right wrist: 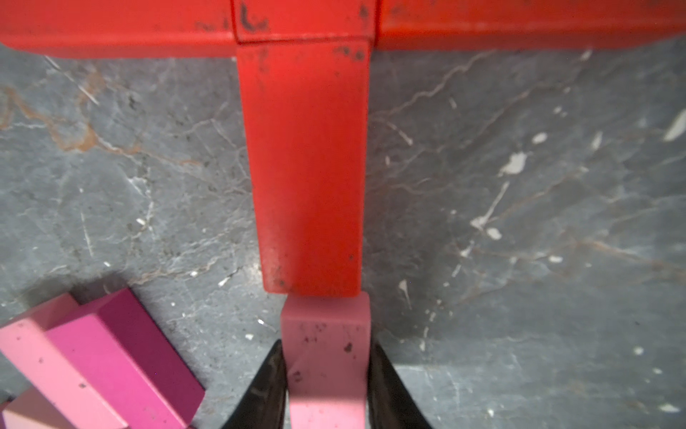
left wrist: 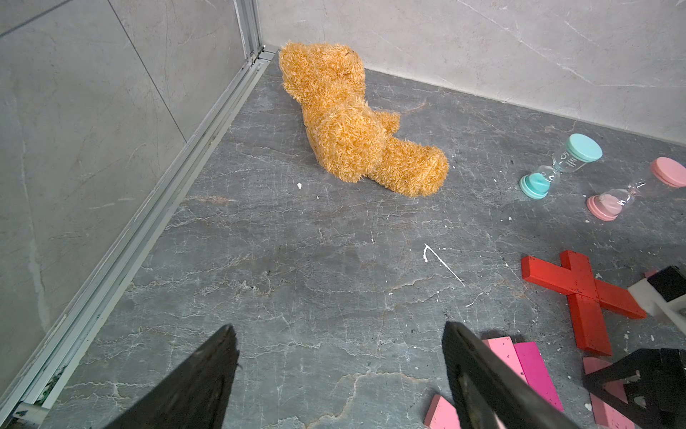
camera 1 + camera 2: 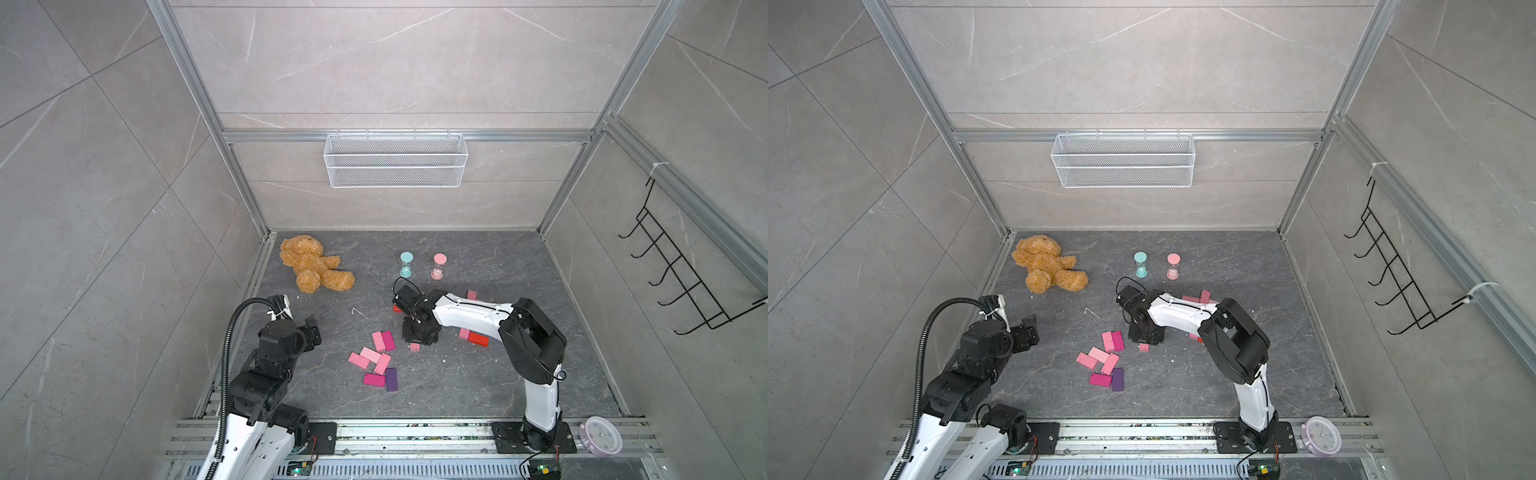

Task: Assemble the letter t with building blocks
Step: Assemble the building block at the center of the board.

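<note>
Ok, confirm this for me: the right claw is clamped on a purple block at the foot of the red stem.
Wrong colour: the block in the right claw is light pink, not purple, as the right wrist view shows. It does sit at the foot of the red stem.
</note>
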`<action>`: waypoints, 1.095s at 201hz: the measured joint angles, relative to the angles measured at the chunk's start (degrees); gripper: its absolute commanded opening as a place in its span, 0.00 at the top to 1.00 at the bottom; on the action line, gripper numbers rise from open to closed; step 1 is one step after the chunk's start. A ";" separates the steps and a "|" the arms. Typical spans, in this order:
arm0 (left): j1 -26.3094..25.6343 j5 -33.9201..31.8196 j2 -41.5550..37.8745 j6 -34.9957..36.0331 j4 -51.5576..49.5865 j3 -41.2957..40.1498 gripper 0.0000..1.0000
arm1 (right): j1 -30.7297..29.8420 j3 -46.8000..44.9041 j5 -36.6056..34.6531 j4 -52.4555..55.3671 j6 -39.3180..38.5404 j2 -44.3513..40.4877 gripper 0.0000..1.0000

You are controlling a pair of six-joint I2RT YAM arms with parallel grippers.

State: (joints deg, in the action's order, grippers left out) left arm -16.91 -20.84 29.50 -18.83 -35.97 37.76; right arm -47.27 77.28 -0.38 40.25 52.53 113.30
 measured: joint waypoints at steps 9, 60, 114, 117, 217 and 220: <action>0.00 0.00 0.00 0.00 0.00 0.00 0.11 | 0.00 0.00 0.00 -0.02 0.17 0.00 0.64; 0.00 0.02 -0.04 0.00 0.00 0.00 0.11 | 0.04 0.13 0.00 -0.20 0.39 0.13 0.64; 0.00 0.00 -0.04 0.00 0.00 0.00 0.12 | 0.07 0.70 -0.02 -0.17 0.37 0.52 0.64; 0.00 0.00 -0.04 0.00 0.00 0.00 0.11 | 0.07 0.72 -0.02 -0.20 0.37 0.52 0.64; 0.00 0.00 -0.07 0.00 0.00 0.00 0.11 | 0.11 0.74 0.00 -0.17 0.37 0.59 0.63; 0.00 0.00 -0.07 0.00 0.00 0.00 0.11 | 0.11 0.74 0.00 -0.17 0.37 0.61 0.63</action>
State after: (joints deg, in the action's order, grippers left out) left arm -16.91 -20.84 29.43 -18.83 -35.97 37.76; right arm -47.16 78.02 -0.38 40.07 52.90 113.91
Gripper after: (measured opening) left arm 0.886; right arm 0.368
